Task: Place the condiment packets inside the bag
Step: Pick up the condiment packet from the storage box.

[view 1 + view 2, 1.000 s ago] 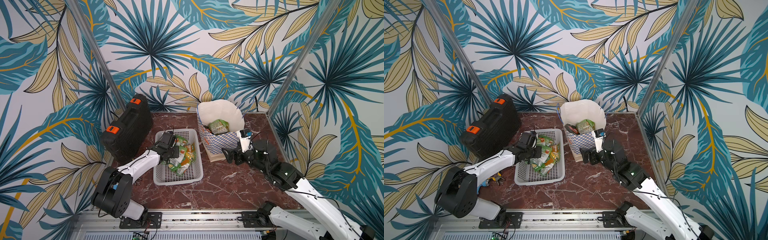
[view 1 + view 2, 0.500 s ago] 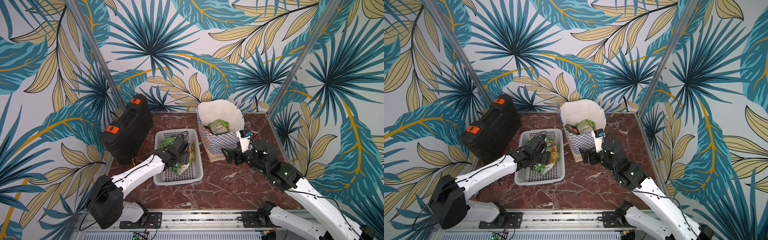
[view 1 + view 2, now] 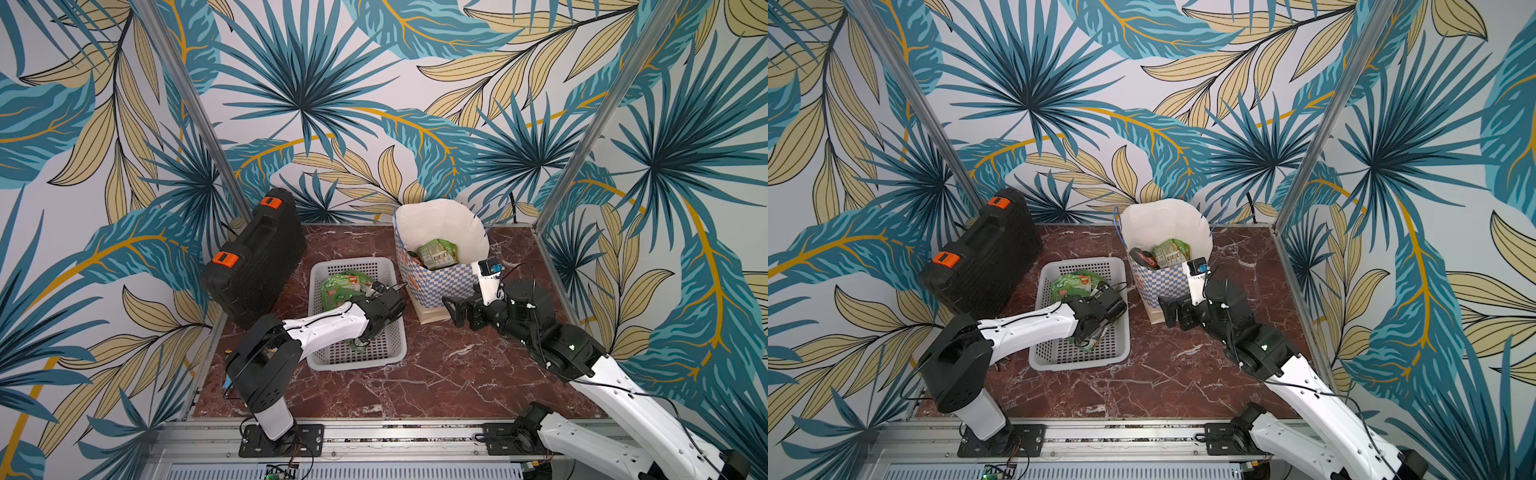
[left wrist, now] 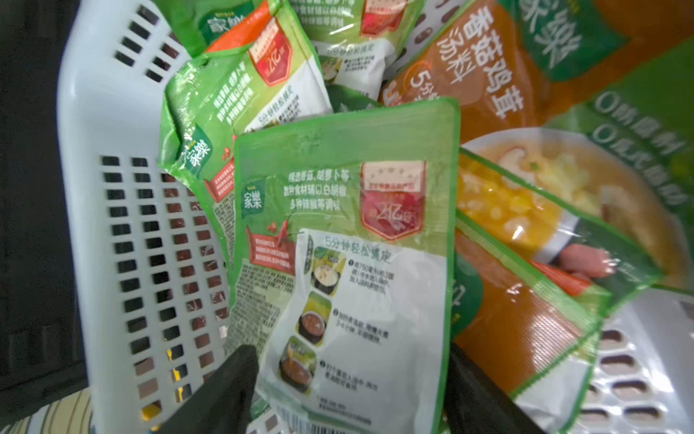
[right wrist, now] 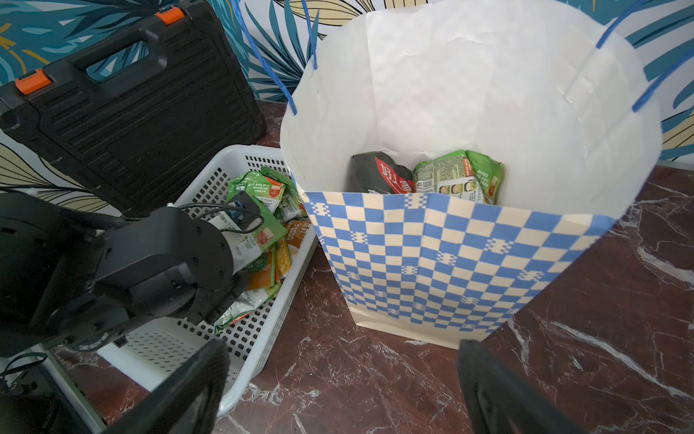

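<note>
Your left arm (image 3: 320, 328) reaches forward and low, with the wrist bent downward, so the left claw (image 3: 390, 297) hangs near the bag (image 3: 440, 282), on the robot's left of it. Its fingers (image 4: 233, 379) stand apart. Your right arm (image 3: 582, 353) stretches toward the front of the bag. The right claw (image 3: 459, 309) points at the bag's wall, with its fingers (image 5: 180, 390) spread wide and nothing between them.
</note>
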